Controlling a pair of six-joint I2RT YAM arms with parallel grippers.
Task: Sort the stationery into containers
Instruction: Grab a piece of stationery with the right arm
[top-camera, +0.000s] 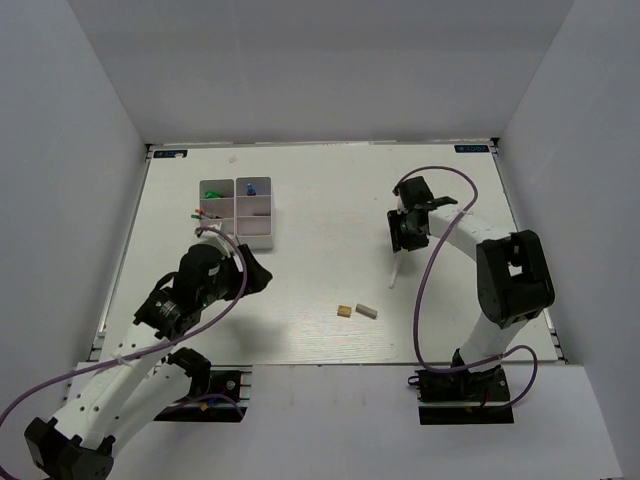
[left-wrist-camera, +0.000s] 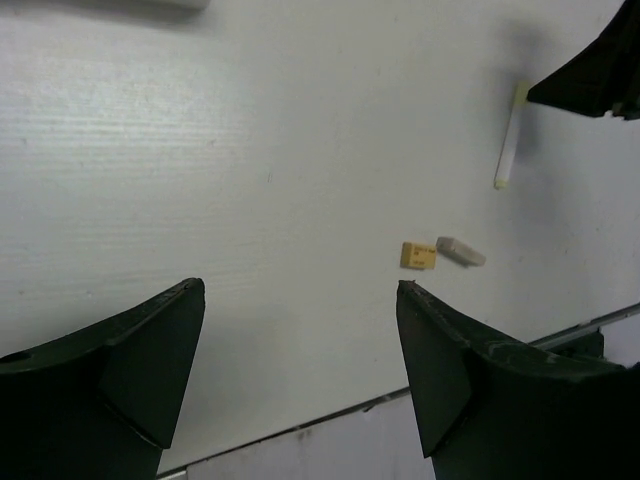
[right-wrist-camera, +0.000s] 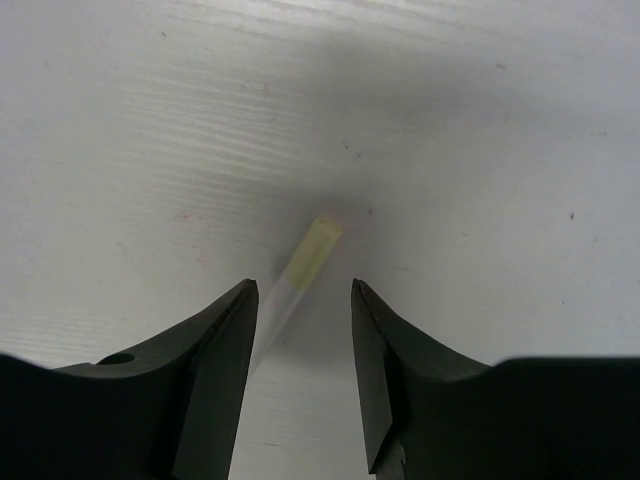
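Note:
The white divided tray (top-camera: 238, 212) stands at the back left. In it are a green-tipped item (top-camera: 212, 193) and a blue bottle (top-camera: 251, 187). A thin white stick with a yellow tip (right-wrist-camera: 312, 245) lies on the table between the open jaws of my right gripper (right-wrist-camera: 303, 285), nearer the left finger, with a gap to the right one. From above, the stick (top-camera: 397, 268) pokes out below that gripper (top-camera: 407, 238). My left gripper (left-wrist-camera: 300, 285) is wide open and empty, just in front of the tray (top-camera: 255, 275). A tan eraser (left-wrist-camera: 418, 255) and a grey one (left-wrist-camera: 461, 251) lie side by side.
The two erasers (top-camera: 344, 311) lie near the table's front edge, midway between the arms. A red-tipped item (top-camera: 199, 213) sticks out at the tray's left side. White walls close in the table on three sides.

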